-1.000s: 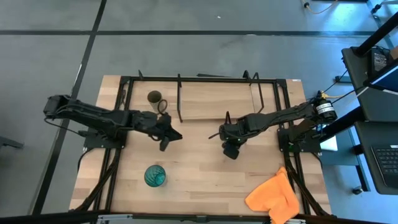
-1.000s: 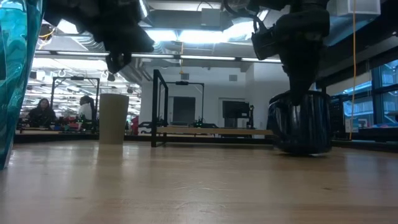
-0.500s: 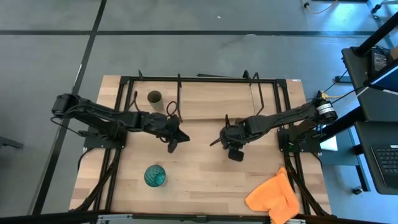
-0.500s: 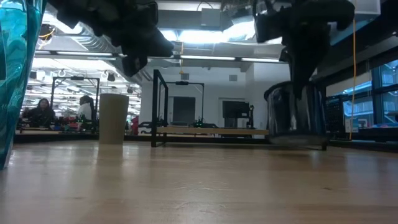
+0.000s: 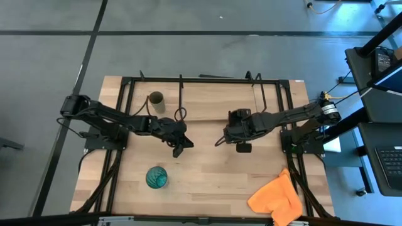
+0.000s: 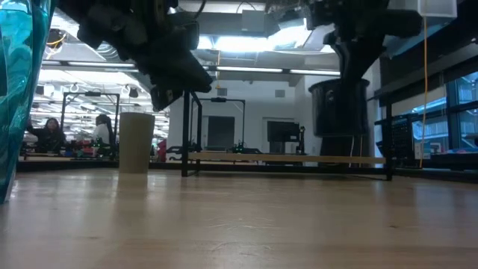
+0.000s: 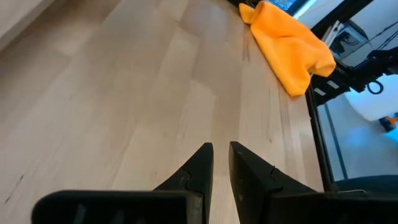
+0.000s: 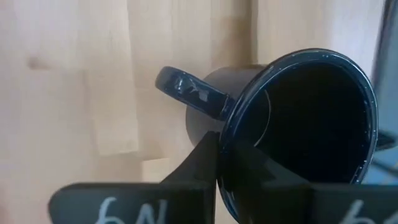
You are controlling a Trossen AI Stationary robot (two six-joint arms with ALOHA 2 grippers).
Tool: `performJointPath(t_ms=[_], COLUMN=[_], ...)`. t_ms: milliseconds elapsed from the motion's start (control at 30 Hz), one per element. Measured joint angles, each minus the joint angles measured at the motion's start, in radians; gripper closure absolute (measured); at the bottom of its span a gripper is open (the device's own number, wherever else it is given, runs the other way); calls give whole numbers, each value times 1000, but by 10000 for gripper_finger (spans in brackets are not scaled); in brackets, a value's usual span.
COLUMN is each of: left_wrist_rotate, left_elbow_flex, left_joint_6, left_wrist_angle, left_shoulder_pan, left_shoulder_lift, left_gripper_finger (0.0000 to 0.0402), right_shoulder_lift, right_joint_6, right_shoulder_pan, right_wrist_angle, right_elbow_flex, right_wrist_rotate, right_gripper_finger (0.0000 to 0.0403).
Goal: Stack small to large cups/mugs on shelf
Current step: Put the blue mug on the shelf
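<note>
Navy mug lifted off table, right gripper pinching rim

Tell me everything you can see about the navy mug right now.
The mug is dark navy, glossy like glazed ceramic, with one loop handle on its side and a dark, seemingly empty inside. The right gripper is shut on its rim, one finger inside and one outside. In the low view the mug hangs upright, clear of the table, higher than the shelf board. From above it sits just in front of the shelf, right of centre.
</note>
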Motion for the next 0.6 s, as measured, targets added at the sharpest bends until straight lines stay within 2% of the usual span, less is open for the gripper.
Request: performJointPath(t_ms=[233,467,600], left_wrist_rotate=[0,-9,-17], left_elbow_flex=[0,0,0], left_joint_6=[-6,-6,-6], left_wrist_angle=[14,15,18], left_shoulder_pan=[-6,-30,-32], left_shoulder_lift=[24,24,24], left_gripper_finger=[356,356,356], right_shoulder_lift=[-1,-29,-66], right_joint_6=[-219,-172,-213], right_shoulder_pan=[-51,-180,-237], right_wrist_angle=[58,78,94], right_elbow_flex=[0,0,-1], right_wrist_rotate=[24,3,20], right_gripper_finger=[375,373,372])
